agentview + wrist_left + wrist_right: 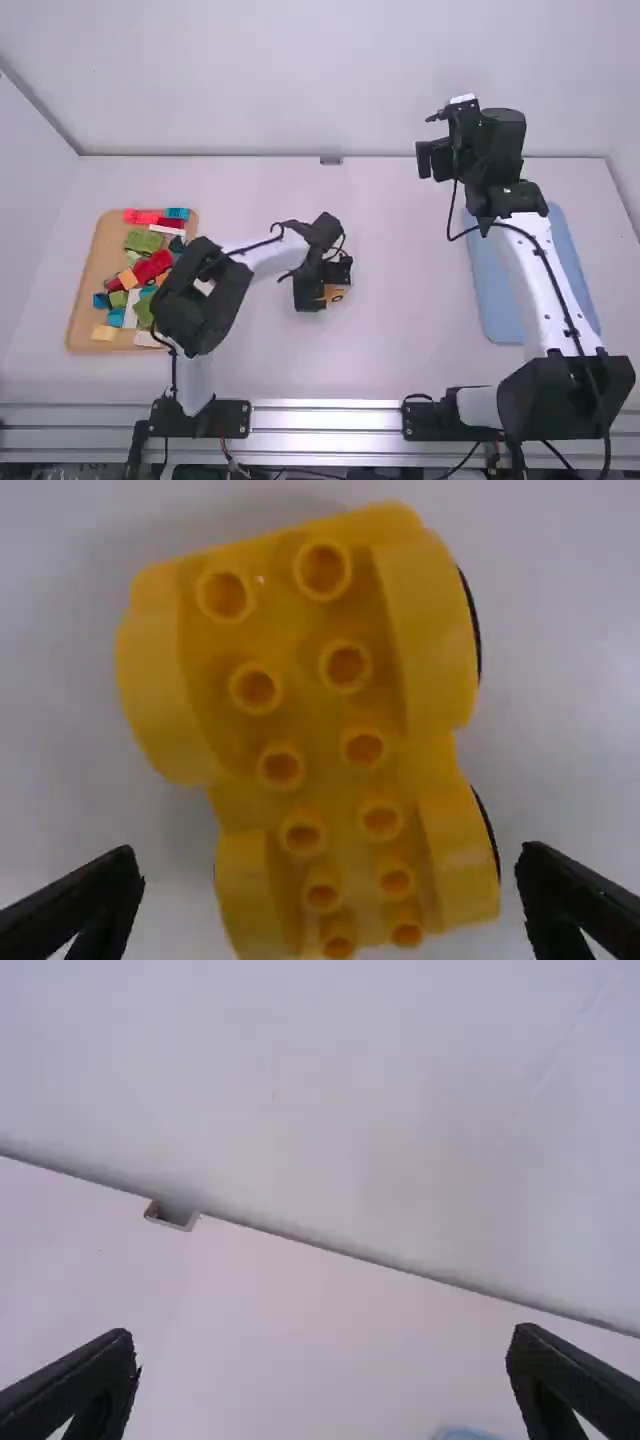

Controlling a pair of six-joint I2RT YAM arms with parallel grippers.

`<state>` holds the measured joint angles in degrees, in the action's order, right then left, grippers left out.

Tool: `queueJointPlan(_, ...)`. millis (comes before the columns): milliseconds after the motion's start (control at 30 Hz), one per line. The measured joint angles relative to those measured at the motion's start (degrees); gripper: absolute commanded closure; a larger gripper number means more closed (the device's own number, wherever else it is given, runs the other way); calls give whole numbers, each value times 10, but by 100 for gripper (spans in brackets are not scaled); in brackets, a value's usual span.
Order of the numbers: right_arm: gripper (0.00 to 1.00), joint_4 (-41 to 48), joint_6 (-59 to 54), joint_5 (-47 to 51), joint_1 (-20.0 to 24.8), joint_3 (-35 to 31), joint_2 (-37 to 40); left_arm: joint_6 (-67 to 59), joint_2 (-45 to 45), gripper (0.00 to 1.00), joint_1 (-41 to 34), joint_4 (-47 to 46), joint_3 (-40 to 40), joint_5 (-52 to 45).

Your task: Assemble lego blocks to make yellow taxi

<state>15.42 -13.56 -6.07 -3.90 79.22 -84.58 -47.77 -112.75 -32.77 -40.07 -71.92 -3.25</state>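
White tabletop (400,300), pale walls behind. Likely first step: placing yellow wheeled base (310,730). Left jaws (333,895) wide apart around it, gripping nothing; right jaws (322,1370) wide, empty, well away. Next move probably needs careful release or squaring, then block from tray (82,300).

Yellow car base (310,715): studs up and exposed, fenders over dark wheels (474,620), lying near the middle of the white table (400,330). Loose blocks (153,266), red, green, blue, white and orange: jumbled in the tan tray (83,300).
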Motion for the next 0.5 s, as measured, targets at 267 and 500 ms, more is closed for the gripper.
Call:
queueJointPlan(267,2,0,0,0,-1,0,0,11,4,1,24,-110,-114,6)
queueJointPlan(500,1,0,-1,0,-1,0,0,104,52,1,135,-104,-145,16)
